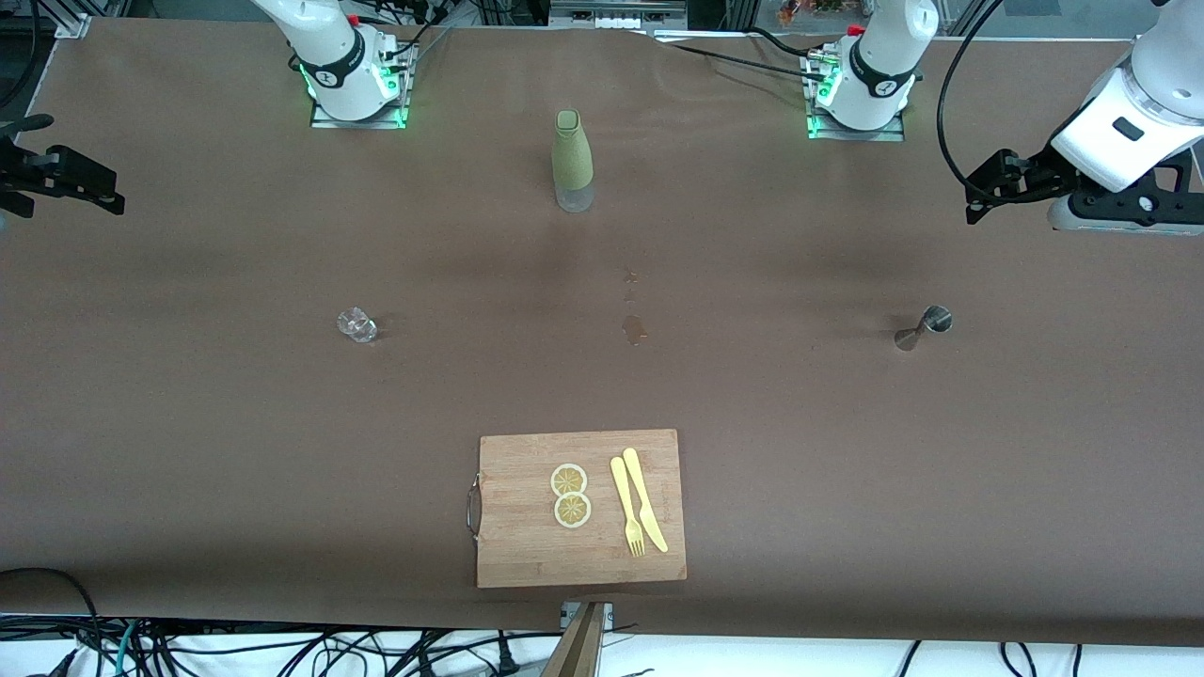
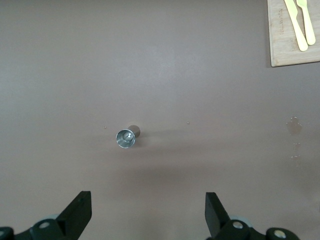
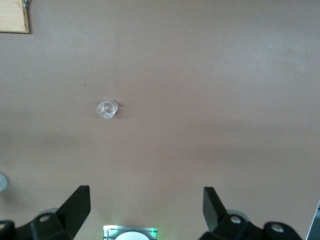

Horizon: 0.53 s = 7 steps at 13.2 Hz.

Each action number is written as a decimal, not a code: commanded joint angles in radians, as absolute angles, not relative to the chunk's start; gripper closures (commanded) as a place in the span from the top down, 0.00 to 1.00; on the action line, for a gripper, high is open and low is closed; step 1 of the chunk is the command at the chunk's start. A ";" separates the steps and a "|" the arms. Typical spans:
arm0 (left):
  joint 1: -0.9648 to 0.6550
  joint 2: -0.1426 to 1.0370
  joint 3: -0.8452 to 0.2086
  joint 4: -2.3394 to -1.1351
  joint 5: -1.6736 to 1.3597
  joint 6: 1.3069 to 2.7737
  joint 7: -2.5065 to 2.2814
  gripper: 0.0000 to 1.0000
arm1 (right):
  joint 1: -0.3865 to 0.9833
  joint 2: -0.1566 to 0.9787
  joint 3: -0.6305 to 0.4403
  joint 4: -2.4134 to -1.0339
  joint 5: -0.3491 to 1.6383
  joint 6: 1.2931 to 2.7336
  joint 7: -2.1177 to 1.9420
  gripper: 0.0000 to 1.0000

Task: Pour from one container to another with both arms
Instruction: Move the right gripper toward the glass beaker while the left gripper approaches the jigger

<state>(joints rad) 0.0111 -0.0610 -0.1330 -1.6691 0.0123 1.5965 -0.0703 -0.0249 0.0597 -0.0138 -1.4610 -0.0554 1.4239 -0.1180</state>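
Note:
A tiny clear glass tumbler (image 1: 357, 325) stands on the brown table toward the right arm's end; it also shows in the right wrist view as the tumbler (image 3: 107, 109). The small silver jigger (image 1: 924, 327) stands toward the left arm's end, seen from above as the jigger (image 2: 126, 138). My right gripper (image 1: 66, 169) hangs open and empty above that end's table edge, well apart from the tumbler; its jaws (image 3: 146, 195) are spread wide. Up over the other end of the table, my left gripper (image 1: 983, 193) is open and empty too, its jaws (image 2: 148, 200) wide apart above bare table beside the jigger.
A tall olive-green sleeved bottle (image 1: 572, 162) stands midway between the two arm bases. A wooden cutting board (image 1: 527, 555) with two lemon slices (image 1: 570, 495), a yellow fork and knife (image 1: 638, 503) lies near the front edge. A wet stain (image 1: 634, 328) marks the table's middle.

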 commanded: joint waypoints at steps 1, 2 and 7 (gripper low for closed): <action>0.000 -0.087 -0.129 -1.697 0.044 1.615 -0.033 1.00 | -0.031 0.072 -0.006 -1.428 -0.064 1.401 -0.124 1.00; 0.002 -0.084 -0.126 -1.698 0.043 1.615 -0.006 1.00 | -0.031 0.072 -0.006 -1.428 -0.064 1.399 -0.124 1.00; 0.005 -0.081 -0.110 -1.717 0.044 1.611 -0.005 1.00 | -0.031 0.072 -0.006 -1.428 -0.064 1.399 -0.123 1.00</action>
<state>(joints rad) 0.0100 -0.0607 -0.1138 -1.6904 0.0123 1.5988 -0.0287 -0.0249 0.0597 -0.0138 -1.4610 -0.0554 1.4238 -0.1180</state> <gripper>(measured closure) 0.000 0.000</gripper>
